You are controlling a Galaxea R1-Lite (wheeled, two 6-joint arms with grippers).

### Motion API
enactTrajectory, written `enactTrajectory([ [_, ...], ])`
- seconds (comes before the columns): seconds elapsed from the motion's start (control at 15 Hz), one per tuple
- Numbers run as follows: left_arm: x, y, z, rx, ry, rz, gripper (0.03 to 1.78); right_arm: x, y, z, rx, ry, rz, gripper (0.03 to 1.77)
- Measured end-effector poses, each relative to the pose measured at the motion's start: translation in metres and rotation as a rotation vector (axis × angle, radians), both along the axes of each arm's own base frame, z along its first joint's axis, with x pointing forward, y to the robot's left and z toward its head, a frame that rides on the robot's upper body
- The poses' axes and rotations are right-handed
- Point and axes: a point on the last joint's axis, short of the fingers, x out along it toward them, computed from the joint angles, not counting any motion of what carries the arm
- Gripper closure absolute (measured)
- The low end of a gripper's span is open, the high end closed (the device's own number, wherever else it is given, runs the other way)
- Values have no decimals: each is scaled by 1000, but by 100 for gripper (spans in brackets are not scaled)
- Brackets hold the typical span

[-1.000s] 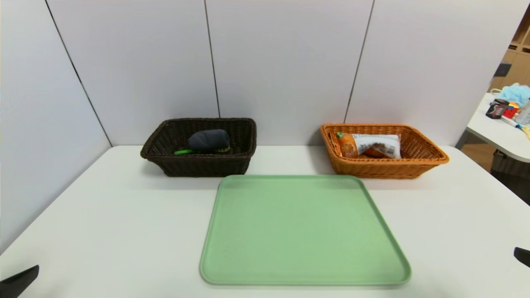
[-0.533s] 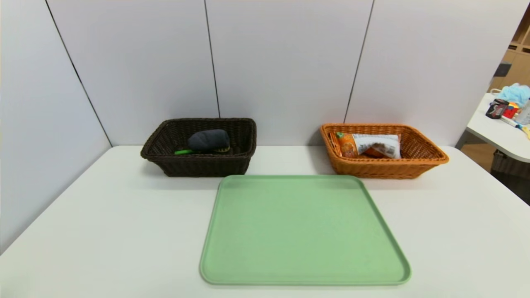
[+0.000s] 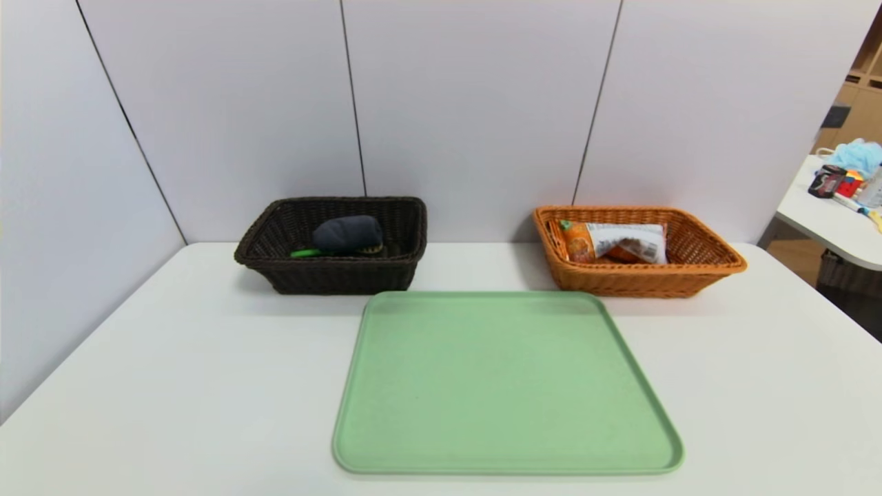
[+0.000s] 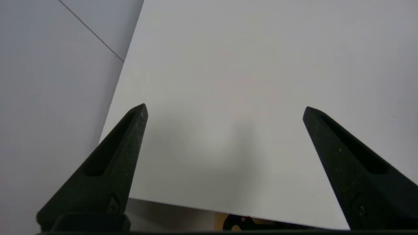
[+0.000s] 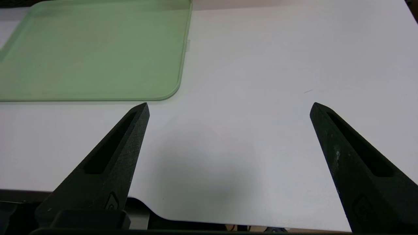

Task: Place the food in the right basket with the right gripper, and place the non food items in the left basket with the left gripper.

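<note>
The orange snack bag, the food, lies inside the orange-tan right basket at the back right. In the dark brown left basket at the back left rest the grey rolled cloth and the green handle of a brush. Neither arm shows in the head view. My left gripper hangs open over bare table near its front left edge, nothing between its fingers. Open too, my right gripper hovers above the table's front right part, beside the tray's corner.
A bare green tray lies in the middle of the white table; its corner shows in the right wrist view. Grey panels wall the back and left. A side table with clutter stands far right.
The tips of both grippers, seen at the head view's lower corners a second ago, have drawn back out of that view. The baskets' contents have not moved.
</note>
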Motion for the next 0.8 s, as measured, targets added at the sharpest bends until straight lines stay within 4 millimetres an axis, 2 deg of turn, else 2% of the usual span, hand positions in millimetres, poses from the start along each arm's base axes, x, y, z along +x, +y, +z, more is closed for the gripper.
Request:
enactTrajectory([
  [0.27, -10, 0, -20, 1, -33, 5, 12, -10, -1, -12, -2, -28, 20, 10],
  [0.8, -19, -1, -42, -9, -108, -28, 12, -36, 4, -34, 6, -116, 69, 10],
])
